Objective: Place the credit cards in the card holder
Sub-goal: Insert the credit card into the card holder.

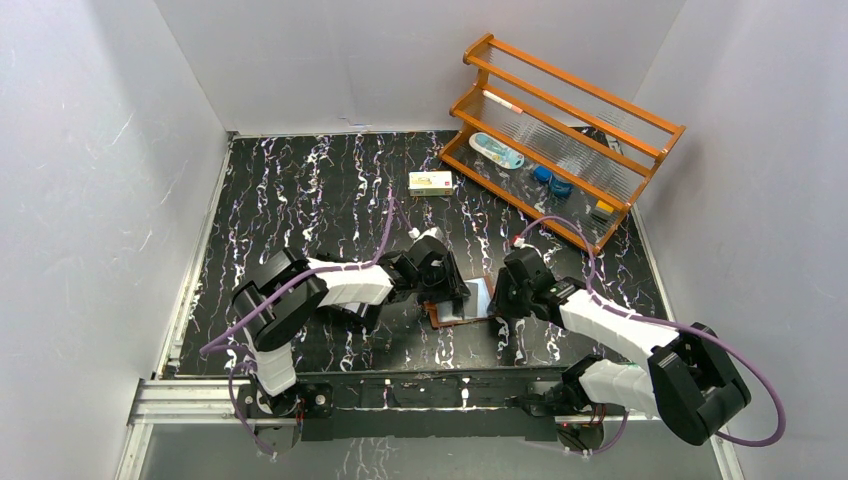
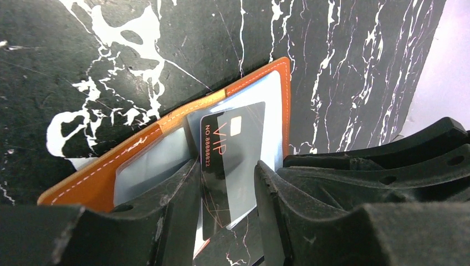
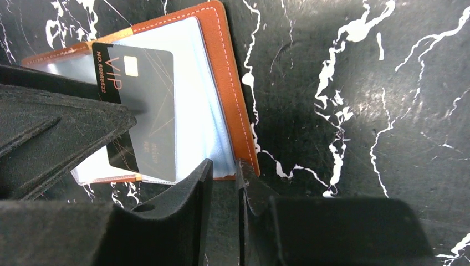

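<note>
At the centre of the top view the card holder (image 1: pixel 465 303) lies open, with the right gripper (image 3: pixel 224 167) pinching its lower edge and the left gripper (image 2: pixel 226 173) part open over a black VIP card (image 2: pixel 221 138) that looks only half inside a clear pocket (image 2: pixel 274 122), so seating it remains.

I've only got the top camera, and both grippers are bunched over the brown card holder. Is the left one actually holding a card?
Observer: No. The left wrist view shows a black VIP card below the left gripper's parted fingers.
Operator: Is it in a pocket yet?
Observer: Partly. A clear sleeve covers one long strip of it; the rest lies bare.
Operator: And the right gripper?
Observer: The right wrist view shows the right gripper closed narrow on a corner of the card holder.
</note>
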Controlling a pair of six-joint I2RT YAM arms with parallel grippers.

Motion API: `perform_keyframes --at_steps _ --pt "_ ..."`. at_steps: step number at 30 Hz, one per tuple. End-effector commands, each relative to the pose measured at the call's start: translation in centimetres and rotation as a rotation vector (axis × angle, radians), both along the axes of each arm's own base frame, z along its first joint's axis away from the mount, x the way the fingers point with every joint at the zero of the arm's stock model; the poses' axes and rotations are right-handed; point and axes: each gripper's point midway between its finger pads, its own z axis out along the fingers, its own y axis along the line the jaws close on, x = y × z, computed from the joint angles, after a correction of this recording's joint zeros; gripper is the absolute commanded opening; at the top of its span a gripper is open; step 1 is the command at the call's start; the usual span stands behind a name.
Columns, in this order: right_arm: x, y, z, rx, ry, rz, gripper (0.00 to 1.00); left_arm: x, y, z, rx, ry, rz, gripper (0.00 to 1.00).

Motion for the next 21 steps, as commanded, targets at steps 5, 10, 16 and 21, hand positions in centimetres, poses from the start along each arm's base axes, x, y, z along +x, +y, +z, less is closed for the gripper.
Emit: perform_keyframes --at_steps 5,10,16,21 --pt "-0.3 1.3 0.5 0.095 -0.007 0.011 0.29 -0.6 -1.5 0.4 -0.003 0.009 -0.025 0.37" --pt "-0.4 1.2 0.6 0.096 -0.004 0.007 0.29 -1.0 -1.2 0.1 0.026 0.018 -0.018 0.34" --pt "0.8 -0.4 2.8 0.007 -0.069 -0.030 0.29 -0.5 0.3 1.0 0.107 -0.042 -0.021 0.38" --pt "1.9 -1.5 3.7 -0.065 -0.103 -0.056 0.29 -0.9 0.5 0.8 0.116 -0.031 -0.032 0.39"
